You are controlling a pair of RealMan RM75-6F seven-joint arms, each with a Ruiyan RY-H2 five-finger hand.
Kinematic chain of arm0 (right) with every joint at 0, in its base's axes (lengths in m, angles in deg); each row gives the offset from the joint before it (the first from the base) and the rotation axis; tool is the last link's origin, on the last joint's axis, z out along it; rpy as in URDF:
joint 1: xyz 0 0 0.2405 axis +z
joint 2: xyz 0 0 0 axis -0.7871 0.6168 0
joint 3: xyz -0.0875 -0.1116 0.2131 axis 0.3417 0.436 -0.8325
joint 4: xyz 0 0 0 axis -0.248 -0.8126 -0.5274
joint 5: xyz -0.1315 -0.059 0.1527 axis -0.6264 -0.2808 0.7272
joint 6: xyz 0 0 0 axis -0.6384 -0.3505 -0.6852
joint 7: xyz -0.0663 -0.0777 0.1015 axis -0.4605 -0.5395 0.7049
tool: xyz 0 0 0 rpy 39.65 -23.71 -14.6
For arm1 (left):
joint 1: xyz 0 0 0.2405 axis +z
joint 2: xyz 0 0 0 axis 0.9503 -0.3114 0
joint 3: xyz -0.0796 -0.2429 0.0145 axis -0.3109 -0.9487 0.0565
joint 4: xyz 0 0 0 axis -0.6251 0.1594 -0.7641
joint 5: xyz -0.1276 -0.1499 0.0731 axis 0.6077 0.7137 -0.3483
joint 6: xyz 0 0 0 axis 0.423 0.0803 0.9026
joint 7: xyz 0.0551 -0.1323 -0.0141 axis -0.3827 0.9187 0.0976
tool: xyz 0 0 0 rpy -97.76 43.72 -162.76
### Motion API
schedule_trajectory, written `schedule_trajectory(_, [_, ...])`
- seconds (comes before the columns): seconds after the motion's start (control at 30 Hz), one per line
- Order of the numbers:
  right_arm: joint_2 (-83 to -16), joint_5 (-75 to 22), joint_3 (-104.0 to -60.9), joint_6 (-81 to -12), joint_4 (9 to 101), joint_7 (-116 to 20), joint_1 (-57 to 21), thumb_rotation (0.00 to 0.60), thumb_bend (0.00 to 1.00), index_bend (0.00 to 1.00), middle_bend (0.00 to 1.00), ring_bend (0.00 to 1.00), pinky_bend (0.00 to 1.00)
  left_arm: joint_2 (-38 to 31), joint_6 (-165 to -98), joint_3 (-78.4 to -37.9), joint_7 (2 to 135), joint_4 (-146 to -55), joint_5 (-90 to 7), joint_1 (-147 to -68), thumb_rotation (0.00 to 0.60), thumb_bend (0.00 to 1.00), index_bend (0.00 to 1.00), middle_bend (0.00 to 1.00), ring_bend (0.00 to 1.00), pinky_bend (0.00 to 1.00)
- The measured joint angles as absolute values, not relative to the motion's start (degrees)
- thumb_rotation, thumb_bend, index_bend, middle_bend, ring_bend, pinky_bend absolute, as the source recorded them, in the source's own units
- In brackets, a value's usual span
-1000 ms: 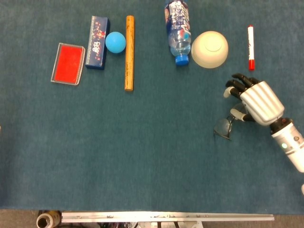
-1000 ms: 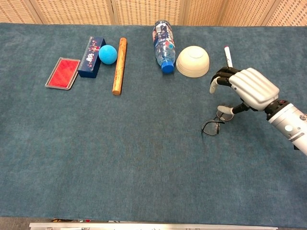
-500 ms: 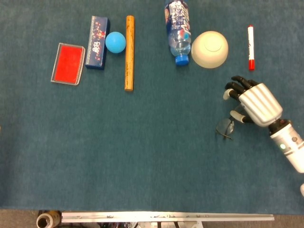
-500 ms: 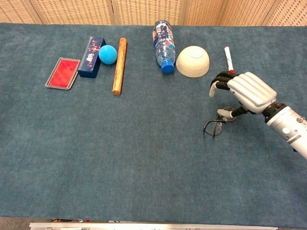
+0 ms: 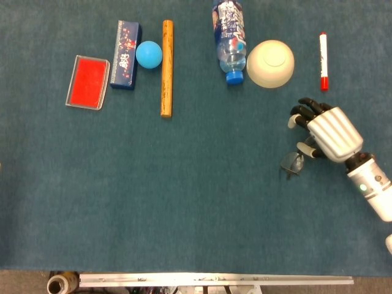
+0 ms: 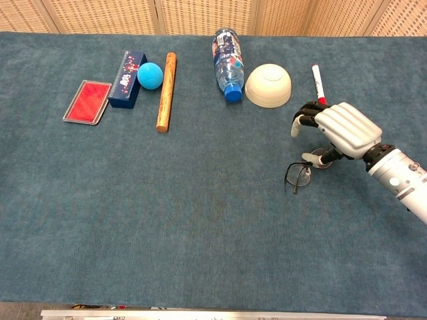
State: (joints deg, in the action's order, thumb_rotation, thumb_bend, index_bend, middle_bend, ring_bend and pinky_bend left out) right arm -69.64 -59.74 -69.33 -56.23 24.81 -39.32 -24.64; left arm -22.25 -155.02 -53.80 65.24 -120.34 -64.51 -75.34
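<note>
The fingers point(image 6: 301, 121) of the right hand point(image 6: 340, 128) are curled downward, and a pair of glasses point(image 6: 298, 175) appears to lie under the thumb, at the right of the frame, resting on the blue bench point(image 6: 200, 220). The hand has no grip on the glasses; the frame could be bent. A red marker point(image 5: 323, 52) and a cream bowl point(image 5: 270, 63) are seen above. The left hand is not shown.

Even, bright light falls from above; both my views are sharp, shadows are soft and short, and no glare shows.
</note>
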Motion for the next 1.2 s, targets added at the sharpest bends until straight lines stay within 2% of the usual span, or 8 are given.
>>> schedule_trajectory(0.27, [-67.2,-60.7,-69.9,-60.6,29.0,-38.8,-24.8,0.600,0.17,0.44,0.36,0.20,0.45,-22.2,-154.9,-53.7,64.9,-120.3,-64.5,-75.4,0.600,0.11,0.43,0.41,0.36,0.55])
schedule_trajectory(0.7, [-58.0,-64.9,-70.9,-68.8,47.3,-44.8,-25.1,0.600,0.16,0.44,0.36,0.20,0.45,-21.7,-154.4,-53.7,64.2,-120.1,-64.2,-75.6,0.600,0.11,0.43,0.41,0.36,0.55])
schedule_trajectory(0.9, [-55.3,-67.7,-71.3,-70.3,54.6,-48.3,-24.8,0.600,0.16,0.44,0.36,0.20,0.45,-21.7,-154.6,-53.8,64.4,-120.1,-64.2,-75.5,0.600,0.11,0.43,0.41,0.36,0.55])
schedule_trajectory(1.2, [-55.0,-71.1,-69.5,-69.6,57.6,-51.4,-24.8,0.600,0.16,0.44,0.37,0.20,0.45,-21.9,-154.7,-53.8,64.6,-120.1,-64.4,-75.5,0.600,0.11,0.43,0.41,0.36,0.55])
